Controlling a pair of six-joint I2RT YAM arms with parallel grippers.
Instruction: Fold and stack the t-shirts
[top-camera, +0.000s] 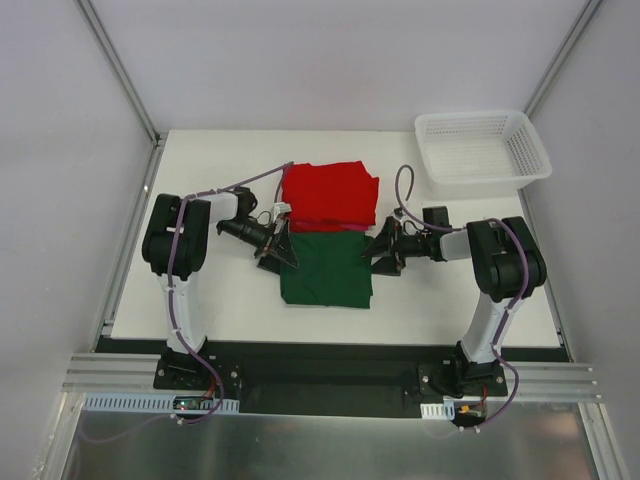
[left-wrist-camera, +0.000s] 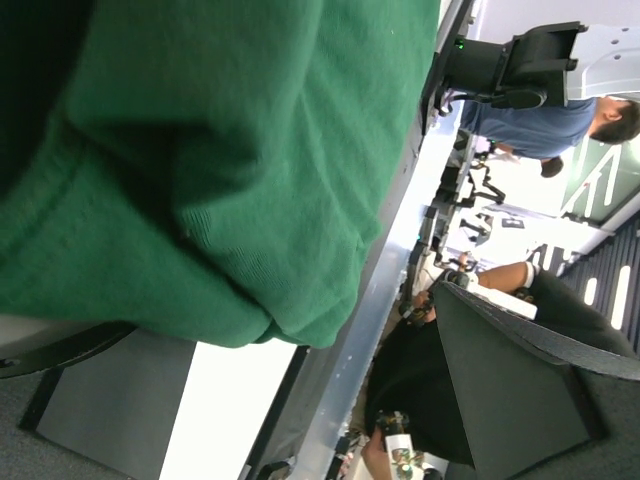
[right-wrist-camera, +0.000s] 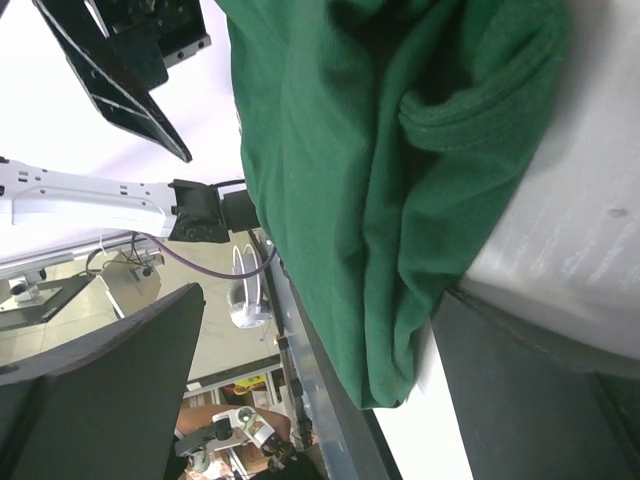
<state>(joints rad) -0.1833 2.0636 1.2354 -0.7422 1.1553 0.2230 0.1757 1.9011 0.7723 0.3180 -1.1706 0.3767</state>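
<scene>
the green t-shirt is lying folded flat around the middle of the surface. the left jaws are standing wide open at its far left corner and the right jaws are doing the same at its far right corner. they seem to be lining up to lift it evenly from both sides. in both wrist views green cloth is bunching inside the gap, touched but not pinched. the red t-shirt is lying folded just beyond, meeting the green one's far edge. a white basket is sitting at the far right corner.
</scene>
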